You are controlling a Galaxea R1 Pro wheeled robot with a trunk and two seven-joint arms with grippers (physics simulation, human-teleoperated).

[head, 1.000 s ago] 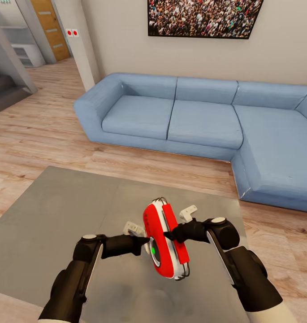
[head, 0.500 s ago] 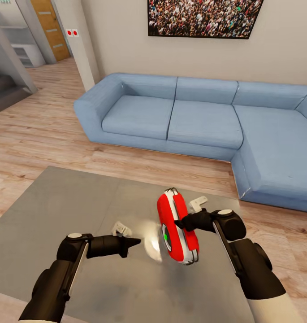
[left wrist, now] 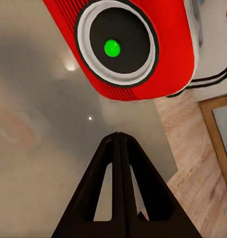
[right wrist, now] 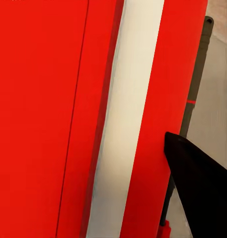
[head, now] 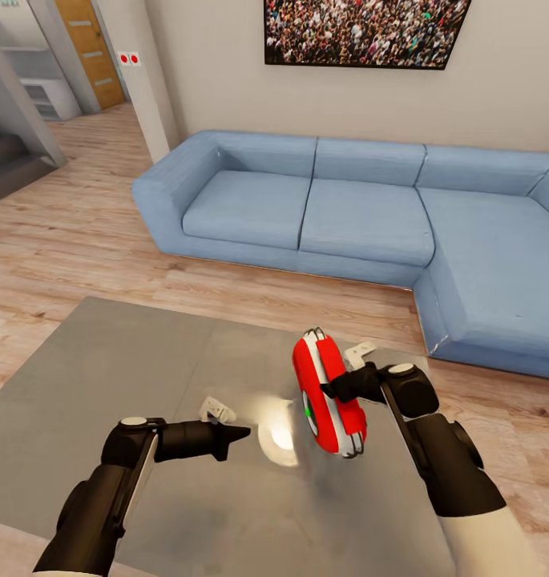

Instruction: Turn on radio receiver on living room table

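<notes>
The red radio receiver with white stripe trim stands on its edge over the glossy grey table, right of the middle. Its round dial faces left and shows a green light. My right gripper is on the radio's right face and appears shut on it. The right wrist view has the red and white body close up, with one black finger beside it. My left gripper is shut and empty, a short gap left of the radio. In its wrist view the gripper points at the dial.
A blue L-shaped sofa runs behind and to the right of the table, under a crowd-photo picture. Light wood floor surrounds the table. A pillar and doorway stand at the far left. A bright reflection lies on the tabletop beside the radio.
My left gripper drew back left off the radio's dial face, then held still. The radio moved right and away together with my right gripper.
</notes>
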